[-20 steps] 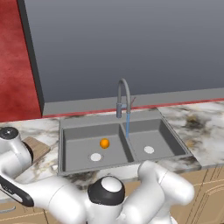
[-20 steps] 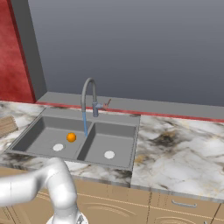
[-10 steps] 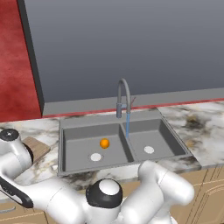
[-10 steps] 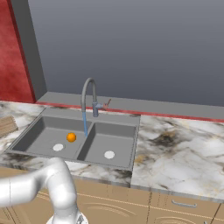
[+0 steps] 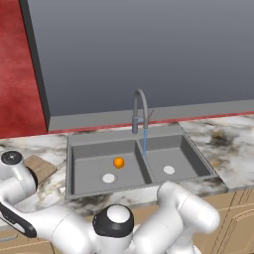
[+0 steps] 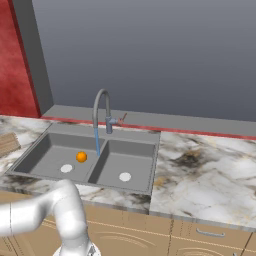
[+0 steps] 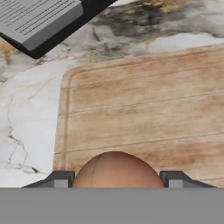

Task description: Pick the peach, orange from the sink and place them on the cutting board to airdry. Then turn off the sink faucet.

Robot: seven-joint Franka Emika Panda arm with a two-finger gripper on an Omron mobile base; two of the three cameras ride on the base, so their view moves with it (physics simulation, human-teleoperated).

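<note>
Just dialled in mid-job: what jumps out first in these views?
In the hand view, the gripper holds the peach between its fingers, right over the wooden cutting board. The bright orange sits in the left basin of the sink. A thin blue stream of water runs from the faucet.

You were working in a home kitchen, a rendered one. A marbled stone counter ran over light wooden cabinet fronts with handles, and set into it was a grey double-basin sink under a gooseneck sink faucet with water running. A wooden cutting board lay on the counter, against a red and grey wall.
</note>
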